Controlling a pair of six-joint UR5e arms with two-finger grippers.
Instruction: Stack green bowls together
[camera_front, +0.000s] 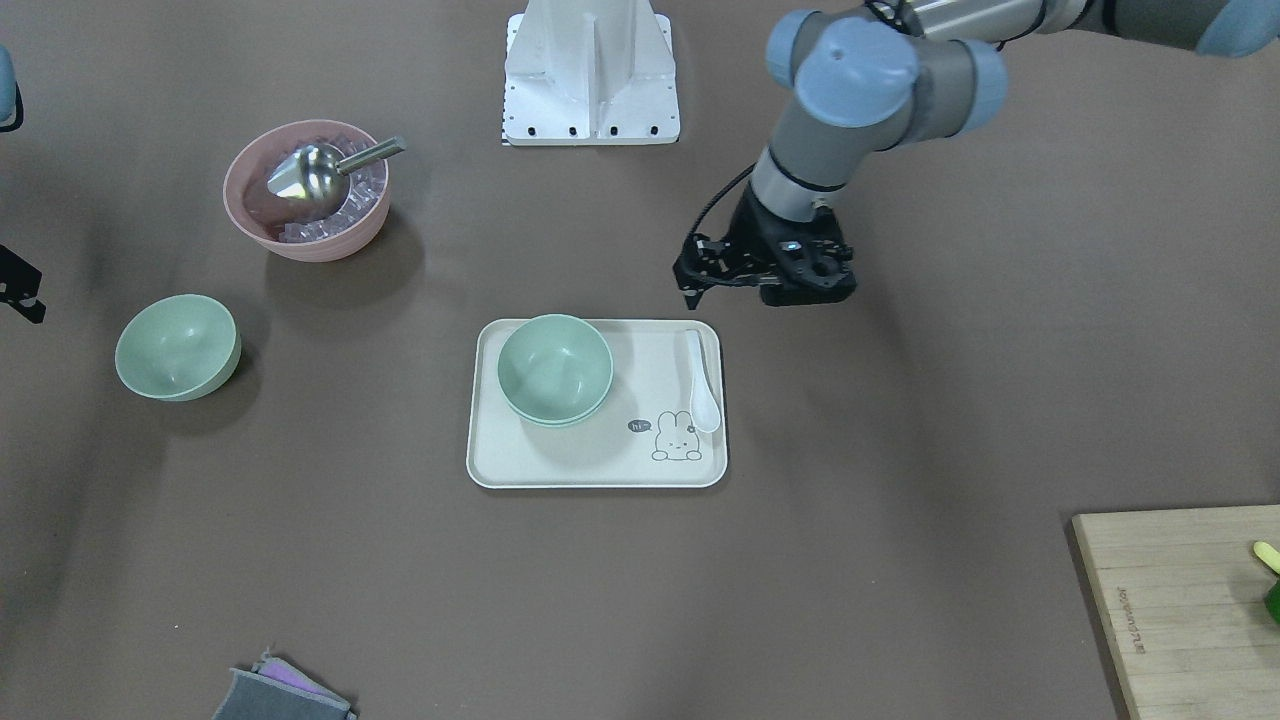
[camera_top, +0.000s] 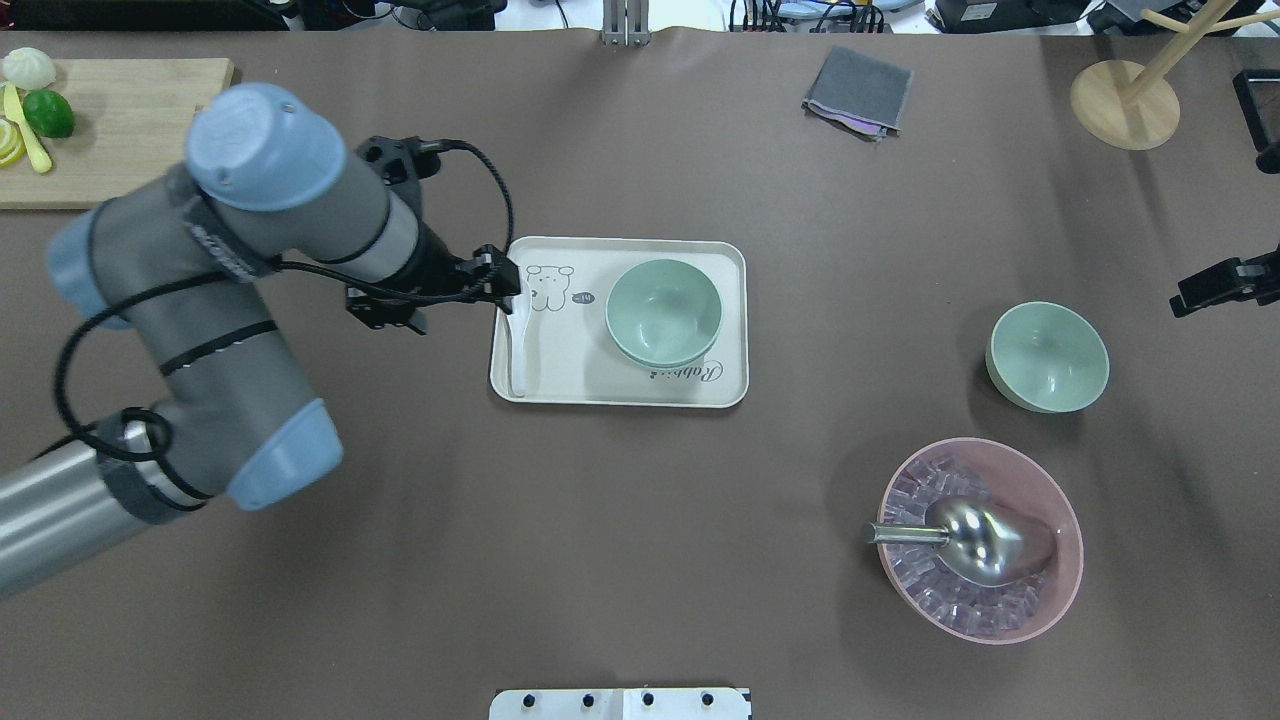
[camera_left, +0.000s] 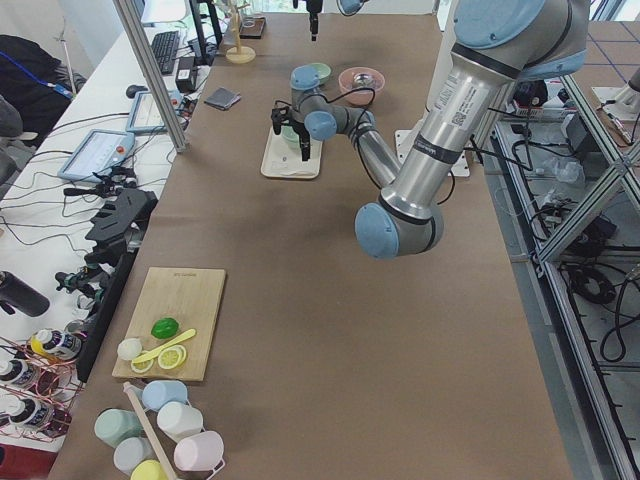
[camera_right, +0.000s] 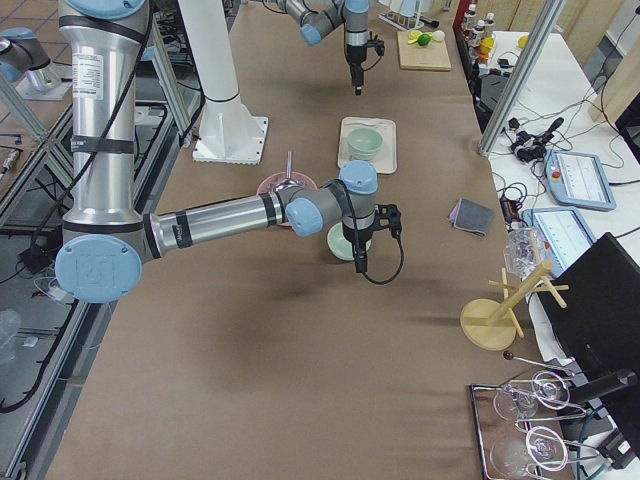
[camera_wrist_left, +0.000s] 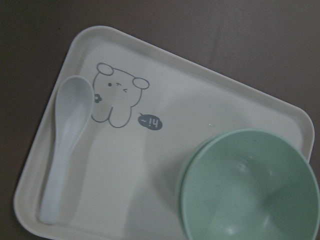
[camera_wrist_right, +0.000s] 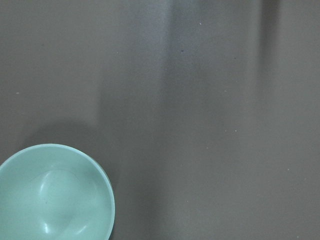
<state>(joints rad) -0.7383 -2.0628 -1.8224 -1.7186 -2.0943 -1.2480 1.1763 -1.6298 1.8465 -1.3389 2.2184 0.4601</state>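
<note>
Two pale green bowls (camera_front: 555, 368) sit nested on the cream tray (camera_front: 600, 460). They also show in the overhead view (camera_top: 664, 310) and the left wrist view (camera_wrist_left: 250, 185). A third green bowl (camera_front: 178, 347) stands alone on the table, also in the overhead view (camera_top: 1047, 357) and low left in the right wrist view (camera_wrist_right: 52, 195). My left gripper (camera_top: 505, 287) hovers at the spoon end of the tray, empty, its fingers apart. My right gripper (camera_top: 1215, 287) is near the lone bowl, mostly cut off by the frame edge, but open and empty.
A white spoon (camera_front: 703, 385) lies on the tray. A pink bowl (camera_front: 305, 190) of ice holds a metal scoop (camera_front: 320, 172). A wooden board (camera_top: 110, 130) with fruit, a grey cloth (camera_top: 858, 92) and a wooden stand (camera_top: 1125, 100) are near the far edge.
</note>
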